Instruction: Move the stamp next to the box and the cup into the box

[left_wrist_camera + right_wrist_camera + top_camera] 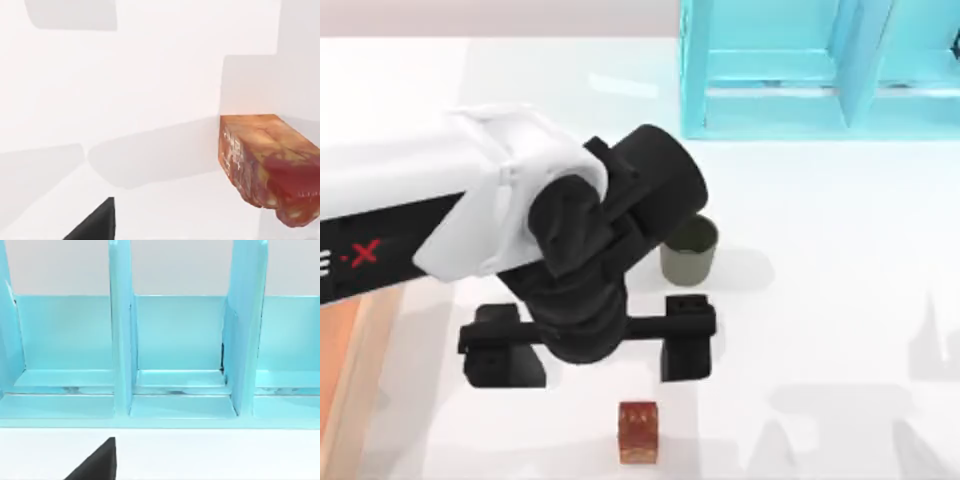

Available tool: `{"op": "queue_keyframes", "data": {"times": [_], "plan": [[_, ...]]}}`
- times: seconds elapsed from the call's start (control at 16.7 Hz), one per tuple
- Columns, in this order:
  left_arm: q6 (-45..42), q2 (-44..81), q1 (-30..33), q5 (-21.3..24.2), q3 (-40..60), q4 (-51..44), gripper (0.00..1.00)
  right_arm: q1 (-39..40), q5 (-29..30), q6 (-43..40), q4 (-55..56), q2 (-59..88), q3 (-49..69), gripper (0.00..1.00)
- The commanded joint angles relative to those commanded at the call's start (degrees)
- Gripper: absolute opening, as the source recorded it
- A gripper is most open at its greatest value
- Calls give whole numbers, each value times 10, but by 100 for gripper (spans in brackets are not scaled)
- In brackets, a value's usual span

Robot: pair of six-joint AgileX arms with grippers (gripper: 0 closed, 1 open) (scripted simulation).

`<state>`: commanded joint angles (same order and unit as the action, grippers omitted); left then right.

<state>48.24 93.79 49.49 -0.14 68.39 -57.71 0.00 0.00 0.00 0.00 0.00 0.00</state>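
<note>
White tabletop carried the stamp just beyond the left gripper, whose fingers stood spread and empty; the cup sat behind them. Stamp judged rigid, light, non-fragile; grasp recommended across its flat side faces.

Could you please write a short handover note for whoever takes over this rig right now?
Left gripper: fingers spread wide, holding nothing, above the table between the cup and the stamp.
Right arm: parked, its wrist camera facing the turquoise shelf.
Stamp: lying on the table near the front edge, just ahead of the left gripper, not grasped.
Cup: upright on the table behind the gripper's right-hand finger, untouched.
Box: at the table's left edge, largely hidden under the left arm.
Done: nothing delivered.
Left: stamp beside the box, then cup into the box.
</note>
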Motion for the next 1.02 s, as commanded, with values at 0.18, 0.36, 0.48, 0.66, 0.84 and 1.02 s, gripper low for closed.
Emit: {"op": "queue_keyframes", "data": {"times": [0.18, 0.36, 0.48, 0.66, 0.84, 1.02], "plan": [[39, 71, 39, 1, 58, -42, 100, 0, 0, 0, 0, 0, 0, 100], [50, 91, 51, 2, 76, -54, 100, 0, 0, 0, 0, 0, 0, 100], [50, 91, 51, 2, 76, -54, 100, 0, 0, 0, 0, 0, 0, 100], [49, 91, 49, 2, 73, -50, 100, 0, 0, 0, 0, 0, 0, 100], [48, 108, 50, 2, 45, -11, 100, 0, 0, 0, 0, 0, 0, 100], [48, 135, 50, 2, 2, 71, 100, 0, 0, 0, 0, 0, 0, 100]]}}
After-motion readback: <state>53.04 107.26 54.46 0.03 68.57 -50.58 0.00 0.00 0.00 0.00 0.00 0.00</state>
